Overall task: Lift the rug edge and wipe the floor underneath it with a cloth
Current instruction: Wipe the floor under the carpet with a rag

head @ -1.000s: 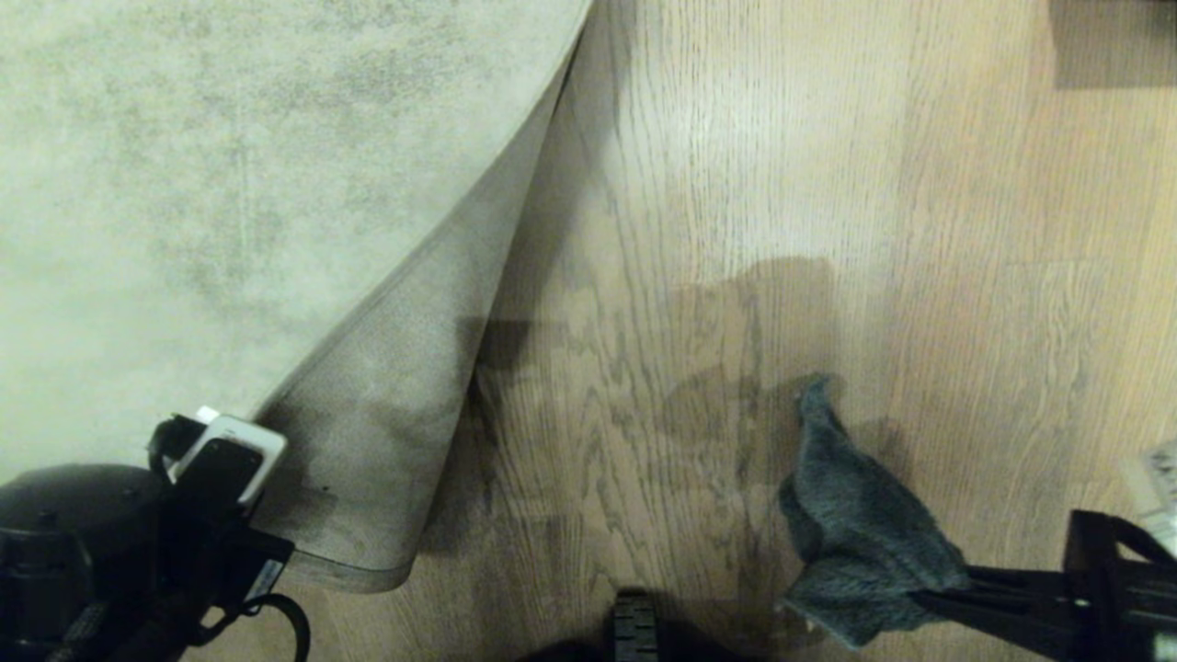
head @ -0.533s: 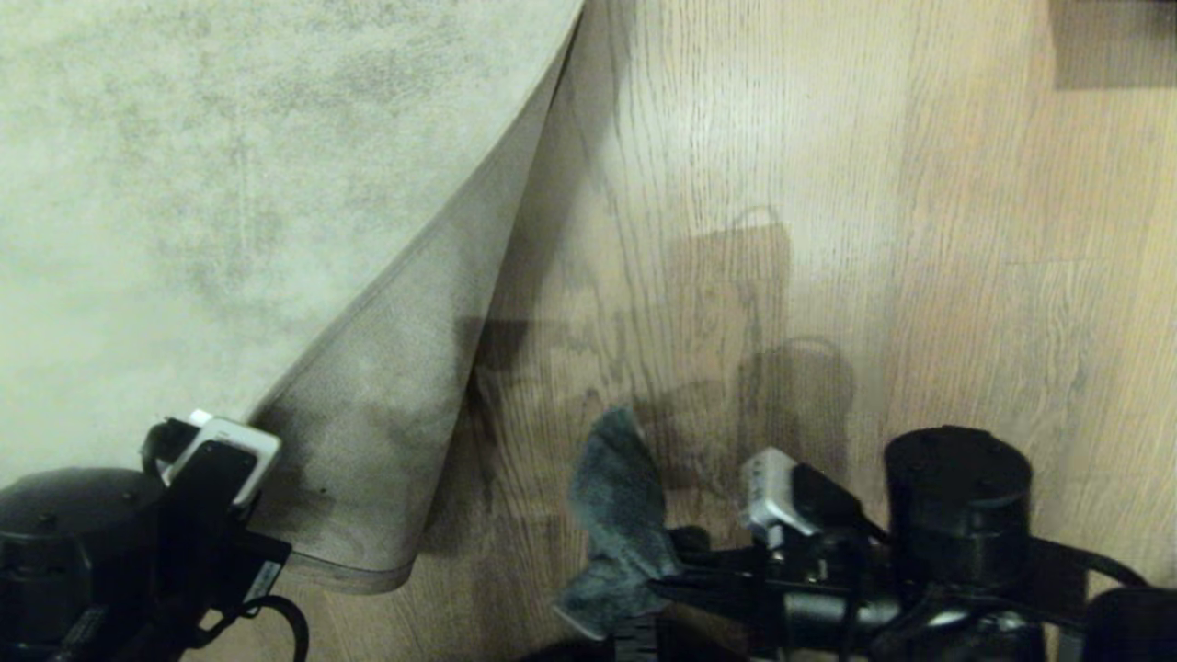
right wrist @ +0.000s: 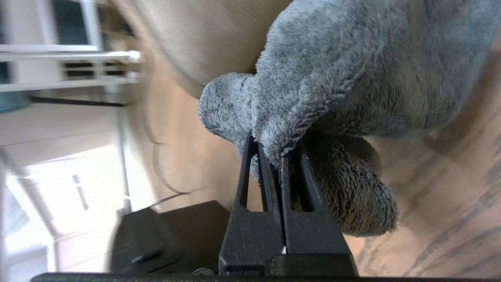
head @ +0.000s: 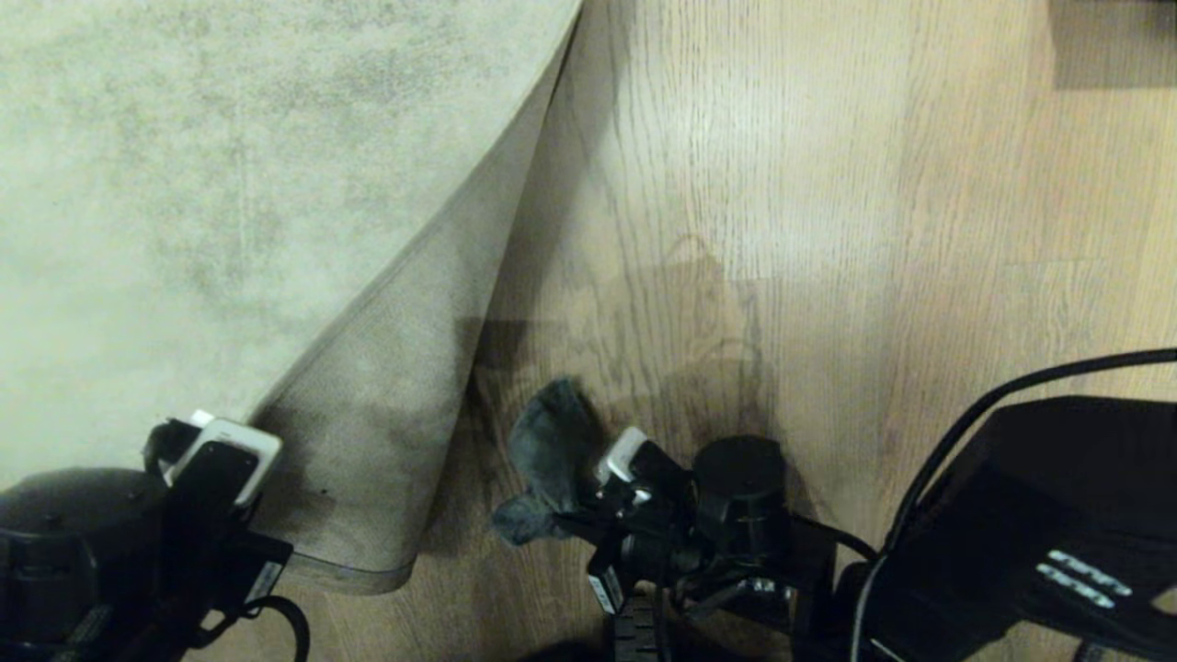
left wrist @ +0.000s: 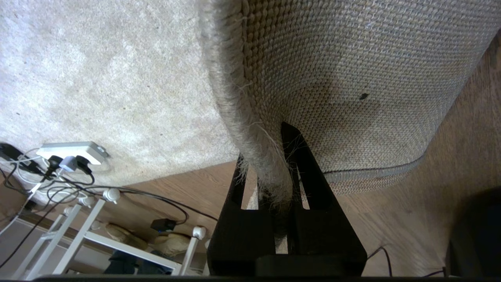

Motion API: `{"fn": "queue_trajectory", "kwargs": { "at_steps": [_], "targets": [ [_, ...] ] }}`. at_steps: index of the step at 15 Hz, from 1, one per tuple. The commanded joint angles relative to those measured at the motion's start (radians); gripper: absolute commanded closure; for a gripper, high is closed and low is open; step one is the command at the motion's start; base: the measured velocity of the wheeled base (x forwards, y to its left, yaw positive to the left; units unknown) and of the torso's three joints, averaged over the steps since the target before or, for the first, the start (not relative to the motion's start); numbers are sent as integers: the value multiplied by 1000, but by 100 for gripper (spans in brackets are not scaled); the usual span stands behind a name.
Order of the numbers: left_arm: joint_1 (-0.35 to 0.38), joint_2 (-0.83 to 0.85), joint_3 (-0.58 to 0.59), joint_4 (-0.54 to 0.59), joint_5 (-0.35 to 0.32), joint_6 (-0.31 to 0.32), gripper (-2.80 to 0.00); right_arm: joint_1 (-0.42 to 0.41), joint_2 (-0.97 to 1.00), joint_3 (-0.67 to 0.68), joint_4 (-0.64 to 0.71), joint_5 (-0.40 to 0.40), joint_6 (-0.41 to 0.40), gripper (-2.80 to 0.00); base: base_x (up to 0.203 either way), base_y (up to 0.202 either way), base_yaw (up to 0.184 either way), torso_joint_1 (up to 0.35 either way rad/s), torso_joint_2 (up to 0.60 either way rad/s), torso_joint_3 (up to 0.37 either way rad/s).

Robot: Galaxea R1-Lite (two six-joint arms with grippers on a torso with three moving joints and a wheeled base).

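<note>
The pale rug [head: 184, 184] covers the left of the head view. Its near corner is lifted and folded back, so the rug edge [head: 368, 460] shows its grey mesh backing [left wrist: 352, 78]. My left gripper [left wrist: 266, 156] is shut on that rug edge [left wrist: 270, 176] at the lower left. My right gripper [head: 575, 515] is shut on the dark grey-teal cloth [head: 547, 446], which hangs low over the wood floor [head: 828, 230] just right of the lifted corner. In the right wrist view the cloth [right wrist: 332, 66] bunches over the right gripper [right wrist: 274, 150].
A dark object [head: 1113, 41] sits at the far right corner of the floor. A white power strip [left wrist: 72, 150] with cables lies on the rug beside a white rack [left wrist: 98, 227]. My right arm [head: 1030, 515] and its cable [head: 1011, 386] fill the lower right.
My right arm has swung left with the cloth, from the lower right to just beside the lifted rug corner. The left gripper and the rug edge have stayed put.
</note>
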Motion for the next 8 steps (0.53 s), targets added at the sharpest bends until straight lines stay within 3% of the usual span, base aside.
{"fn": "queue_trajectory", "kwargs": {
  "at_steps": [1, 5, 8],
  "targets": [
    [0, 10, -2, 4, 5, -4, 0, -8, 88, -27, -19, -10, -1, 0, 0, 0, 0, 0, 0, 0],
    [0, 10, 0, 7, 5, -5, 0, -77, 170, -100, -82, -80, -8, 0, 0, 0, 0, 0, 0, 0],
    [-1, 10, 6, 7, 5, -5, 0, -151, 204, -211, -158, -148, -92, 0, 0, 0, 0, 0, 0, 0]
  ]
}}
